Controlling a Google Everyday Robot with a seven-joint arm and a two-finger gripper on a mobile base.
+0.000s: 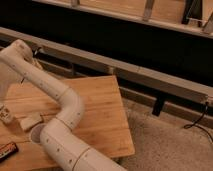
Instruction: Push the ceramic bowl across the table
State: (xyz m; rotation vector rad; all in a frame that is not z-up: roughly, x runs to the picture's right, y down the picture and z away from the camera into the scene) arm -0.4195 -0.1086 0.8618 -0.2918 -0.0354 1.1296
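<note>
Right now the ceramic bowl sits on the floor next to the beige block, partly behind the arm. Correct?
Not the floor: the camera view shows the ceramic bowl on the table, next to the beige block, partly behind the arm. The gripper is past the table's far edge, at the left.

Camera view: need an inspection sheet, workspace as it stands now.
Surface: table, light wood strips.
Job's things: ceramic bowl on the table, partly hidden behind the arm.
Clutter: beige block beside the bowl; dark flat item at the left edge; small white object far left.
Grippers: gripper far left, past the table's far edge.
Cables: black cable on the floor, right.
Surroundings: grey rail, speckled floor.
</note>
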